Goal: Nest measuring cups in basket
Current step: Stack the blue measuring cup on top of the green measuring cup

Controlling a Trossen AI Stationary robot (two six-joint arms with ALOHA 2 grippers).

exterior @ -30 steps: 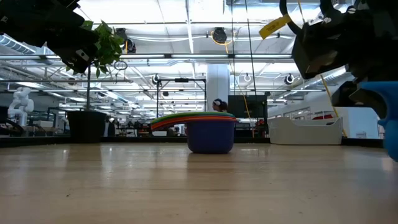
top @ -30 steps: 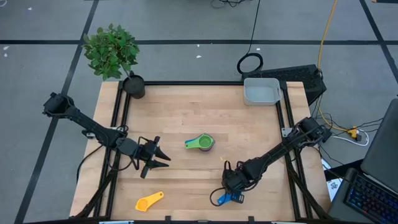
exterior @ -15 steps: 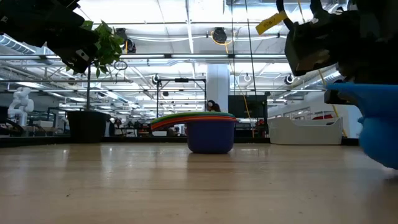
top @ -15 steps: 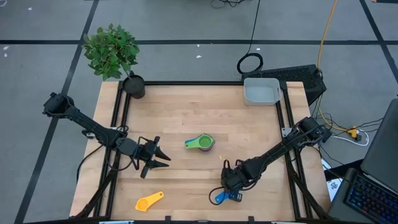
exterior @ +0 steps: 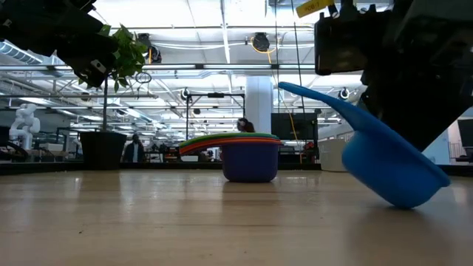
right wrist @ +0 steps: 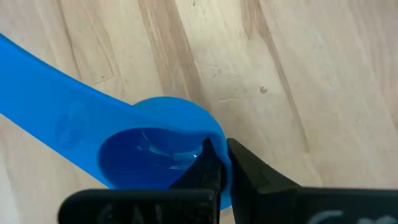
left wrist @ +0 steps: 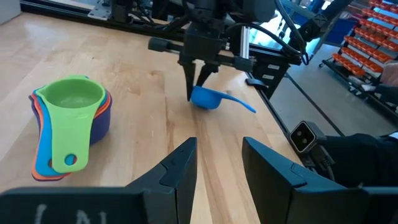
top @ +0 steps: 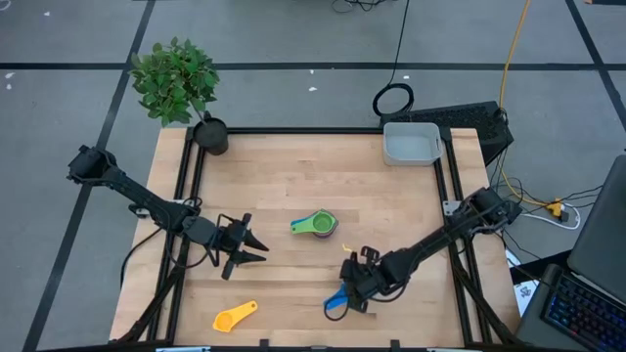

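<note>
Nearest the front edge of the bench (top: 293,186) lies 1 yellow measuring cup (top: 235,316), flat on the wood with its handle pointing inward. Just to the right of it, the right hand (top: 344,298) pinches the rim of 1 medium blue measuring cup (top: 335,303), its fingers pressed together on the wall of the bowl; the low view shows this cup tilted, bowl on the wood and long flat handle raised. Farther in, the left hand (top: 256,250) hovers over the left half of the bench, fingers partly spread and holding nothing. Beside it, near the middle, sits 1 nested stack of cups (top: 317,225): green on top, with orange, red, light blue and dark blue edges showing beneath in the left wrist view, handles fanned together. At the far right corner stands the light grey basket (top: 411,144), low-walled, with rounded corners. At the far left corner is 1 black pot with a green plant (top: 179,86).
</note>
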